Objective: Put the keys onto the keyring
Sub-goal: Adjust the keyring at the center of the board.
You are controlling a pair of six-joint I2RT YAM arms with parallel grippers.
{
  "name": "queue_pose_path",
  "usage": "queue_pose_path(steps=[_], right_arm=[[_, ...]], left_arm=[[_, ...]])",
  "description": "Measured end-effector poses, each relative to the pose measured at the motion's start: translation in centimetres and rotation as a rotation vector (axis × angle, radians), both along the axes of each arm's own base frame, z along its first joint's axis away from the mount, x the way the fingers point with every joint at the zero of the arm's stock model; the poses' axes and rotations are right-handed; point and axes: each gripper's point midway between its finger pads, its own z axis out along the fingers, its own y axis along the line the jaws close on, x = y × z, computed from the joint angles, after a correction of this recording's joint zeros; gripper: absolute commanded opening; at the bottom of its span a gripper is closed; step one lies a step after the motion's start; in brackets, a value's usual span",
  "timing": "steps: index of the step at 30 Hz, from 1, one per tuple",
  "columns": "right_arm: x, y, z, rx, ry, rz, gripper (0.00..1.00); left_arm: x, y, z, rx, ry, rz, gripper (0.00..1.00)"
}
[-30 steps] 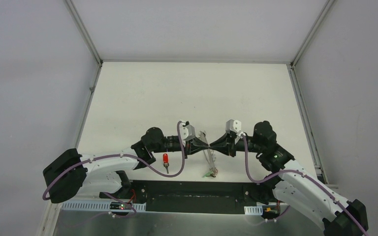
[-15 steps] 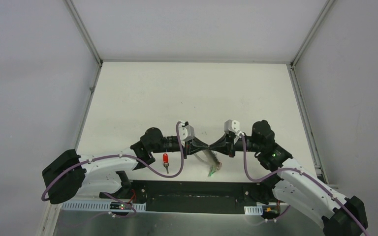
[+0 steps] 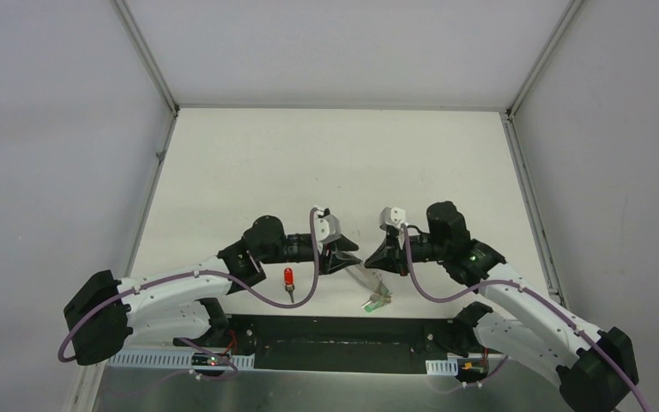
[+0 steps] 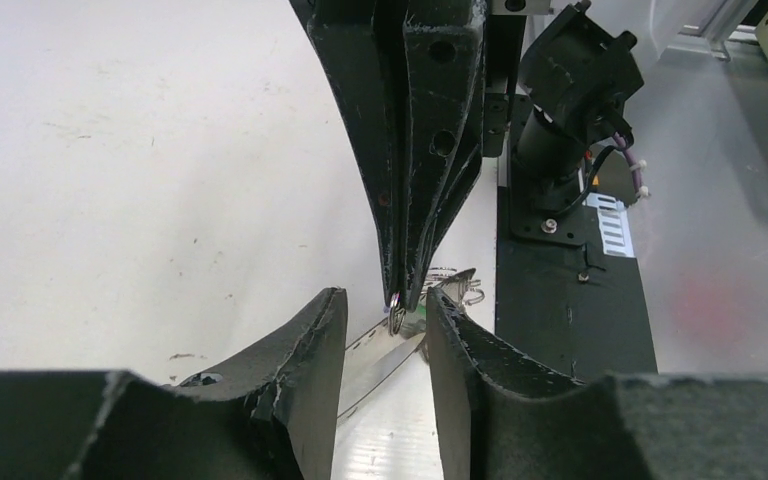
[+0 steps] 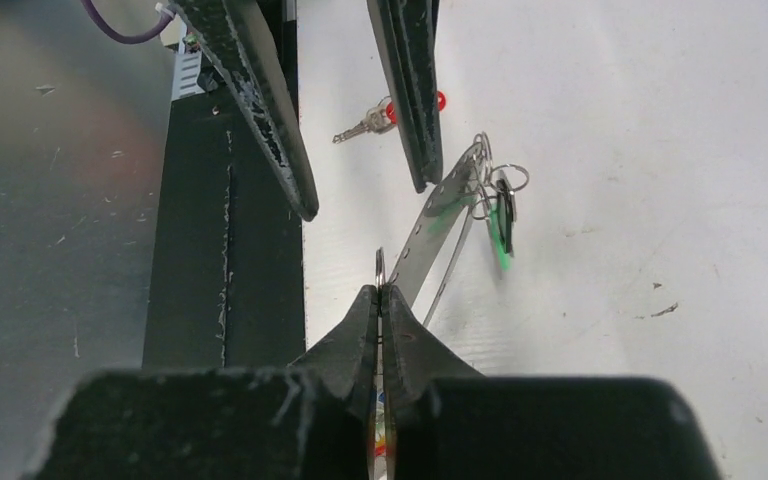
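Nearby, red key (image 3: 289, 277) lies beside purple cable (image 3: 316, 273).

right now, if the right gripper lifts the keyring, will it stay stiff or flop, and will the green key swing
The keyring is a soft strap hanging in a long loop while pinched by the right gripper, so probably floppy. The green key hangs from small loose rings, so it likely swings and slides.

Left arm (image 3: 176, 290) and right arm (image 3: 528, 316): white shells, black joints, looping purple cables (image 3: 268, 296), pale wrist camera blocks (image 3: 329, 227), scuffed black wedge fingers (image 4: 442, 120) with round holes, 1 green light (image 3: 472, 255)
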Motion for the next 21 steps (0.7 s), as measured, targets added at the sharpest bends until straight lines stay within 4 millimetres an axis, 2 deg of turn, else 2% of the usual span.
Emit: queue_pose_path(steps=[4,9,18,21], right_arm=[[0.2,-0.2,0.1,-0.079,0.034,0.015,0.0],[0.7,-0.4,0.0,-0.168,0.078,0.019,0.0],[0.4,-1.2,-1.1,-0.267,0.146,0.016,0.0],[0.3,-1.3,-1.2,-0.272,0.153,0.019,0.0]], left_arm=[[0.3,0.1,-0.2,0.066,0.003,0.009,0.39],[0.3,0.0,-1.8,0.156,0.018,0.0,0.41],[-0.1,-1.8,-4.4,0.277,0.036,-0.034,0.41],[0.1,-2.0,-4.8,0.292,0.037,-0.026,0.37]])
